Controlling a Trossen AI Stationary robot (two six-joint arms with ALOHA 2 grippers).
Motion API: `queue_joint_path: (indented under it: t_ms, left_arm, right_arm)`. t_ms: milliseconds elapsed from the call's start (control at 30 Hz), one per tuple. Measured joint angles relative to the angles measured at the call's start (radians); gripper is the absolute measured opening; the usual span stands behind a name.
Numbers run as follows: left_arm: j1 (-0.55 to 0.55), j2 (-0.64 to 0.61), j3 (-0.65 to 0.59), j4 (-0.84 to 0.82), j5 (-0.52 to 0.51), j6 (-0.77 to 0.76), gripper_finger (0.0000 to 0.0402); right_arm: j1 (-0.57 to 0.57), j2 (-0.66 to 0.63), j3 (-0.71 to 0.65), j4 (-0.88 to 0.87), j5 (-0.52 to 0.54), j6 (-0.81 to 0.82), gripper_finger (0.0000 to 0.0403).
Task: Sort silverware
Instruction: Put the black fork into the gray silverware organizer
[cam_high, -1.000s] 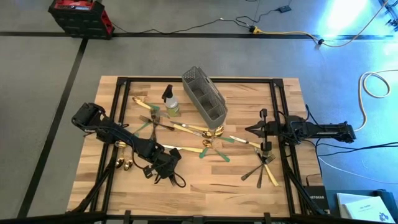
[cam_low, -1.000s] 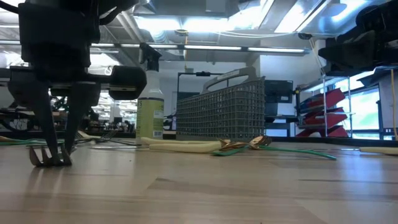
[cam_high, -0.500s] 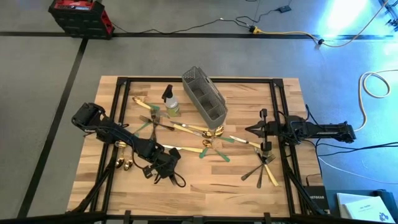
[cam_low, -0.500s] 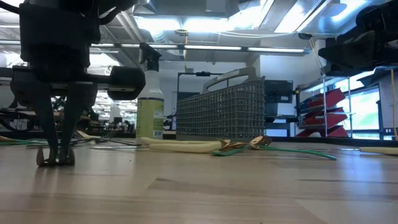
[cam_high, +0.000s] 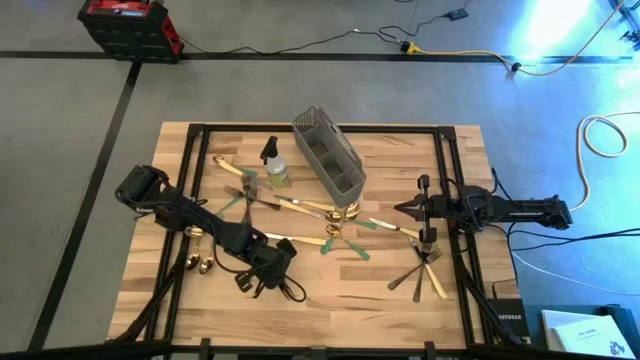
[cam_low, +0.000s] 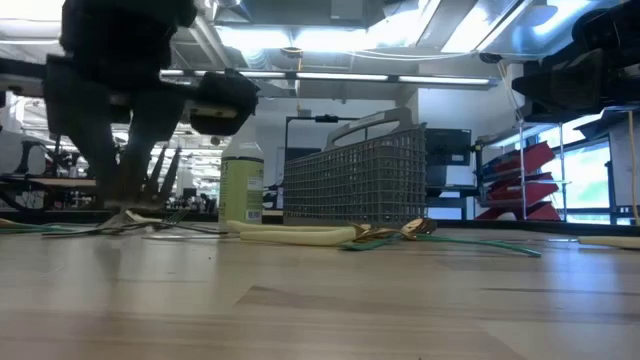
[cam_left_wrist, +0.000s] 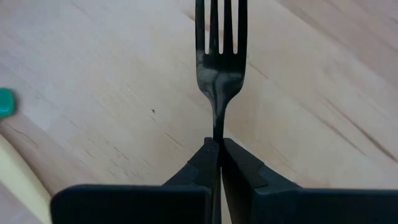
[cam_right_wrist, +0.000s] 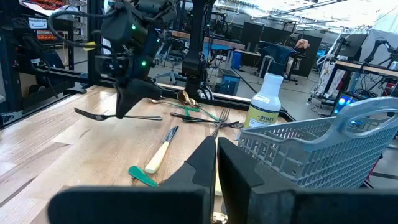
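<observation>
One black fork (cam_left_wrist: 219, 62) in left gripper (cam_left_wrist: 219, 144), clear of table edges.

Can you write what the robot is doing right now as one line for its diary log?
left gripper: shut on black fork, lifted off table | right gripper: shut, empty, waiting beside caddy | other silverware: scattered on table

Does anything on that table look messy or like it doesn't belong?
Yes. A spray bottle with a green label stands among the cutlery, odd for a silverware job. Forks and spoons lie scattered and crossed beside the mesh caddy, not in it. Nothing looks spilled or broken.
</observation>
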Motion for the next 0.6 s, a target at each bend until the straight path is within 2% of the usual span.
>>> queue_joint_path:
  t_ms: [400, 600]
  left_arm:
    - [0.007, -0.001, 0.105, -0.106, -0.006, -0.008, 0.0001]
    - [0.016, -0.062, 0.152, -0.147, -0.011, -0.001, 0.0001]
  right_arm:
    - [0.0, 0.0, 0.0, 0.0, 0.0, 0.0, 0.0]
    - [0.0, 0.0, 0.0, 0.0, -0.001, 0.018, 0.0]
